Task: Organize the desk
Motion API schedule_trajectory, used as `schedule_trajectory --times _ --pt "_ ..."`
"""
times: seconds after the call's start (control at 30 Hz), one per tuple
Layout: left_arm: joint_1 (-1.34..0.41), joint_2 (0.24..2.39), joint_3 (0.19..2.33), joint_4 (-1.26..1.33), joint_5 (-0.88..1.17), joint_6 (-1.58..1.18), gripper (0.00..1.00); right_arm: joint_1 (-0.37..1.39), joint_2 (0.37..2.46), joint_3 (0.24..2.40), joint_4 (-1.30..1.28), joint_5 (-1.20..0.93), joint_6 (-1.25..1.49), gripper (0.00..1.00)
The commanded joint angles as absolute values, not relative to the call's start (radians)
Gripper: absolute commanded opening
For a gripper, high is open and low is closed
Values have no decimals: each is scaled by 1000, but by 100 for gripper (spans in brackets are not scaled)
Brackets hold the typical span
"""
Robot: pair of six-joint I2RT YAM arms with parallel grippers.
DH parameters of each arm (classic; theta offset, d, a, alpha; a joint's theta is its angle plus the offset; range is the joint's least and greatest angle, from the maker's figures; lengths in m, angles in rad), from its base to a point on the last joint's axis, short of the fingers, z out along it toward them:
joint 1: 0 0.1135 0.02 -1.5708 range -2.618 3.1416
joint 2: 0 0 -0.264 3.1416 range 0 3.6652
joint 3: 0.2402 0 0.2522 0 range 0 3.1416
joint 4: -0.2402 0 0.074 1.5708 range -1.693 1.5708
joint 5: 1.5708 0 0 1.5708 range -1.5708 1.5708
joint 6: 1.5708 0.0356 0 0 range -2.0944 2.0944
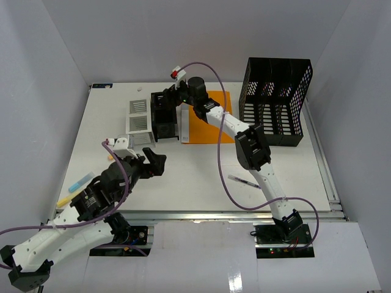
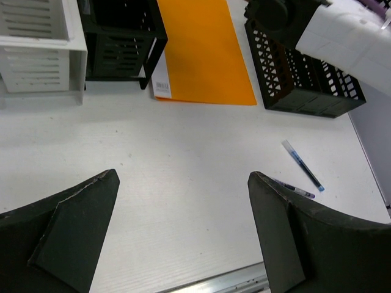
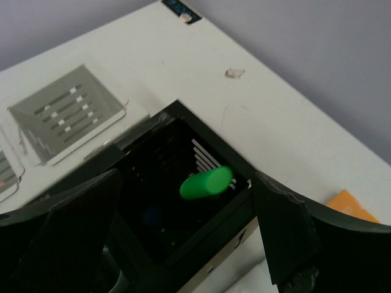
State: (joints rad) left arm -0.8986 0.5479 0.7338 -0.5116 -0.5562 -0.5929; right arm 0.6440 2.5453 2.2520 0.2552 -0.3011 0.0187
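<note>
A: Top view. Desk (image 1: 183, 183) location?
B: Centre of frame, white, walled on three sides, metal rail (image 1: 201, 215) along lower edge. Black organizer (image 1: 164, 119) upper centre, white organizer (image 1: 138, 122) touching its left side, orange folder (image 1: 208, 125) just to its right, black mesh basket (image 1: 275, 104) upper right. Pen (image 1: 243, 181) lying right of centre.

A: Claws in that view?
B: Left gripper (image 1: 153, 162) lower left of centre, over bare desk. Right gripper (image 1: 168, 101) upper centre, above black organizer.

A: Left wrist view?
B: Left gripper (image 2: 183, 226) spread wide, fingers (image 2: 73, 232) at bottom corners, nothing between them. Bare desk (image 2: 183, 140) underneath. Orange folder (image 2: 201, 49) top centre, mesh basket (image 2: 305, 73) top right, two pens (image 2: 302, 165) at right.

A: Right wrist view?
B: Right gripper (image 3: 183, 226) also spread wide, fingers (image 3: 287, 232) either side of black organizer (image 3: 140, 177), gripping nothing. Green marker (image 3: 206, 183) tilted inside that compartment, clear of both pads. Desk (image 3: 269, 122) across upper right, white organizer (image 3: 67, 113) upper left, folder corner (image 3: 348, 204) at right edge.
</note>
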Motion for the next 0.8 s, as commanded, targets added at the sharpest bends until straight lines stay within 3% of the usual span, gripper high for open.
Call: schedule_trajectory --times 0.0,0.27,0.33,0.6,0.77 --pt "-897 583 707 -523 -456 -650 98 649 2374 2197 224 -356 -71 96" --pt "-897 585 680 -508 -352 -697 98 517 1998 1888 53 -884 -141 95" --pt "-896 589 669 -490 -306 -711 98 477 1831 1657 39 -965 -144 95" --pt "-882 782 737 -494 -190 -637 98 353 1318 1018 -152 -971 -346 96" --pt "-856 1011 820 -439 113 -459 88 201 1075 841 -226 -970 -470 96"
